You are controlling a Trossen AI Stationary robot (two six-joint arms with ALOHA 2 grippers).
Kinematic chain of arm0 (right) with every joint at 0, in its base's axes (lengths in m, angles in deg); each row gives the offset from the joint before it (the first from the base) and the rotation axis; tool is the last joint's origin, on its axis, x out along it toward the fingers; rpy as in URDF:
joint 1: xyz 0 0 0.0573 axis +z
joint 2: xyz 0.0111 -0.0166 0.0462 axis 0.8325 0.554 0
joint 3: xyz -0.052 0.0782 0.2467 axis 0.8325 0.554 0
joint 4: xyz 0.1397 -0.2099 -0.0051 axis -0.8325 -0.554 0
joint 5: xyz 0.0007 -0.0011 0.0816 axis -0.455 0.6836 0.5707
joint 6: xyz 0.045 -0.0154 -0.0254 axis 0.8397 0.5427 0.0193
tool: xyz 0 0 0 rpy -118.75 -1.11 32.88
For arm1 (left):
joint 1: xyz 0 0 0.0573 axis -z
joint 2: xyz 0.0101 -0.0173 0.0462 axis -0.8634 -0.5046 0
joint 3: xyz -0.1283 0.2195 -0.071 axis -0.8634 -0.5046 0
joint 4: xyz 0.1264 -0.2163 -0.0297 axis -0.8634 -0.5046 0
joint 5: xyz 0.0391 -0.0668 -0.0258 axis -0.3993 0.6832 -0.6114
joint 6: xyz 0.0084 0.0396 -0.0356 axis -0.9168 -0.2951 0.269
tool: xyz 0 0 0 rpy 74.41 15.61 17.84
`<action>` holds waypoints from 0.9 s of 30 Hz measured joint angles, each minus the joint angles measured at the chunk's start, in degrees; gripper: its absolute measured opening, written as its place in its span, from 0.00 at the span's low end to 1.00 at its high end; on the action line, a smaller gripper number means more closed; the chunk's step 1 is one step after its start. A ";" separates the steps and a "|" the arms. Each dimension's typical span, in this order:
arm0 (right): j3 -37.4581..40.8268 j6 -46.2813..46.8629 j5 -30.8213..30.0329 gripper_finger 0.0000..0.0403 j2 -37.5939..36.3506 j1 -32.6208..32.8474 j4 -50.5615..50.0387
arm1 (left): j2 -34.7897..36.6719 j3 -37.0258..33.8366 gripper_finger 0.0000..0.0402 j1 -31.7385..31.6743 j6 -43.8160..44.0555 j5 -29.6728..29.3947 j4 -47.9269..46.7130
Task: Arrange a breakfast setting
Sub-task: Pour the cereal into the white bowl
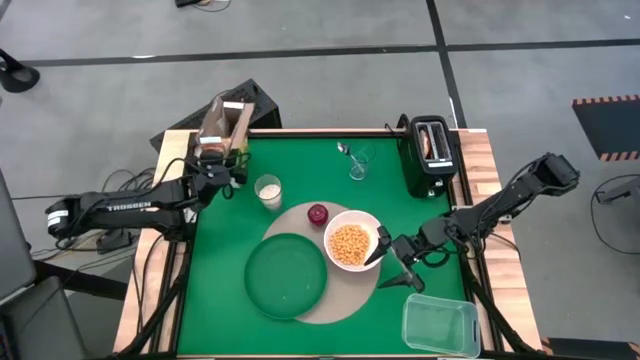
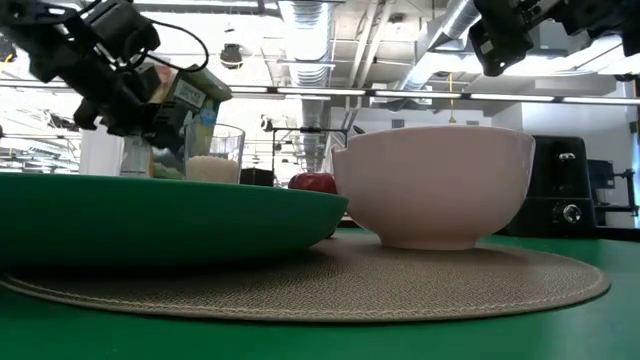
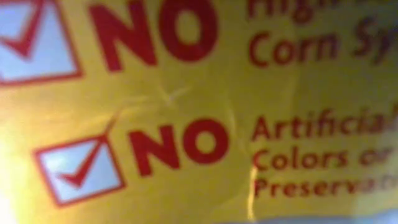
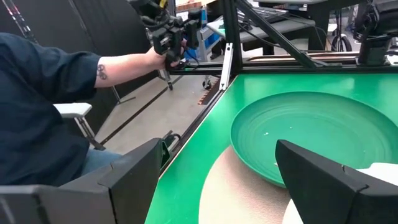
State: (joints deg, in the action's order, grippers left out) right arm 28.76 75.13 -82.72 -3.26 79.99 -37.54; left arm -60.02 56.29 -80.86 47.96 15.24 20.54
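The white bowl (image 1: 350, 243) holds yellow cereal and sits on the round tan mat (image 1: 335, 300), beside the dark-green plate (image 1: 285, 275). My right gripper (image 1: 395, 262) is open and empty just right of the bowl; in its wrist view (image 4: 217, 149) the plate (image 4: 311, 130) lies beyond the fingers. My left gripper (image 1: 218, 165) is at the colourful cereal box (image 1: 225, 125), which tilts over the table's far left corner. The box's yellow panel (image 3: 199, 112) fills the left wrist view. The metal spoon (image 1: 343, 150) stands in the clear glass (image 1: 358, 162) at the far middle. My left gripper is shut on the cereal box at its lower, near end (image 1: 212, 150). The box itself hides the fingers in the wrist view, so the kind of hold does not show. The box leans, its open top (image 1: 236, 106) toward the far edge.
A glass of milk (image 1: 268, 190) stands left of the mat and a red apple (image 1: 317, 213) lies on it. A black toaster (image 1: 430, 155) stands at the far right and a clear plastic tub (image 1: 440, 325) at the near right. A person (image 4: 43, 106) sits at the near side of the table.
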 joint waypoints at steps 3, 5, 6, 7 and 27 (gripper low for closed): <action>0.00 -0.01 0.00 0.84 0.00 0.00 0.00 | 1.83 -1.39 0.29 -0.76 -1.74 0.52 -0.21; 0.00 0.01 0.00 0.84 0.00 0.00 0.00 | 2.74 -2.11 0.29 -1.05 -1.88 0.82 -0.14; 0.00 0.01 -0.02 0.84 0.00 -0.02 0.00 | 3.09 -2.45 0.30 -1.08 -1.83 0.86 -0.05; 0.00 0.01 0.00 0.84 0.00 -0.13 0.04 | 3.37 -2.71 0.31 -1.08 -1.65 0.76 -0.04; 0.00 0.03 -0.02 0.85 0.00 -0.22 0.07 | 3.23 -3.42 0.62 -1.08 0.19 0.37 0.94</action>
State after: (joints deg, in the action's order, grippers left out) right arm 28.76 75.16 -82.74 -3.26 79.77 -37.47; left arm -56.79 52.87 -81.94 48.14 15.60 21.48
